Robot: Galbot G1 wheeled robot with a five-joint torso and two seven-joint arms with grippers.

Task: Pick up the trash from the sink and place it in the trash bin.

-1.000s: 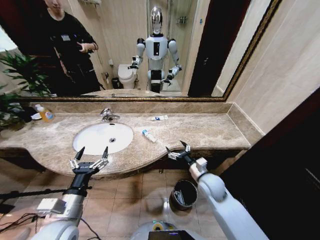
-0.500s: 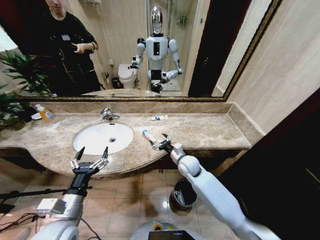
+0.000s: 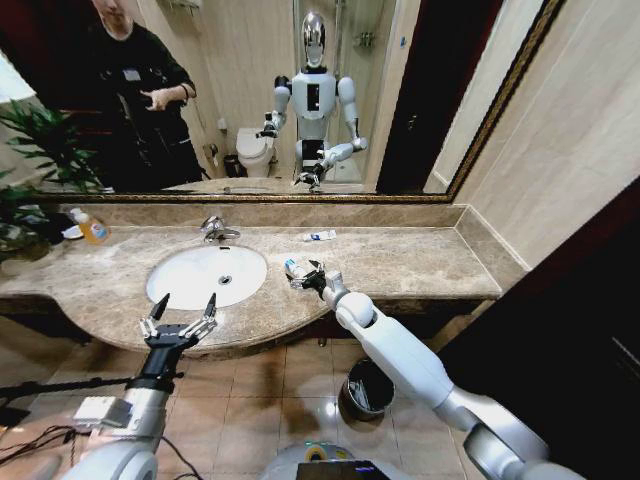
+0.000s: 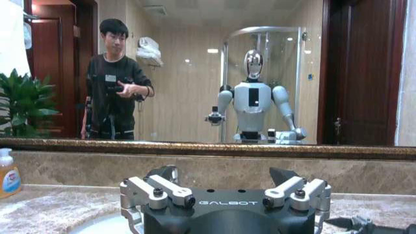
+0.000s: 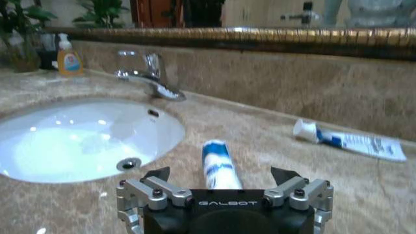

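Observation:
A small white tube with a blue end (image 3: 293, 268) (image 5: 215, 156) lies on the brown marble counter just right of the oval white sink (image 3: 205, 275) (image 5: 78, 141). My right gripper (image 3: 305, 276) (image 5: 221, 171) hovers open right at this piece of trash, one finger on each side, not touching it. A second white and blue tube (image 3: 319, 236) (image 5: 351, 140) lies farther back, near the wall. The dark round trash bin (image 3: 368, 388) stands on the floor below the counter's right part. My left gripper (image 3: 180, 322) (image 4: 224, 195) hangs open at the counter's front edge, before the sink.
A chrome faucet (image 3: 213, 230) (image 5: 146, 73) stands behind the basin. An orange-liquid bottle (image 3: 92, 228) (image 5: 68, 58) (image 4: 7, 170) and a plant (image 3: 25, 215) sit at the counter's left end. A mirror runs along the back wall; a side wall closes the right.
My right arm has swung down and left, from the counter's front edge above the bin onto the counter, and its gripper now straddles the nearer tube. The left arm has stayed still.

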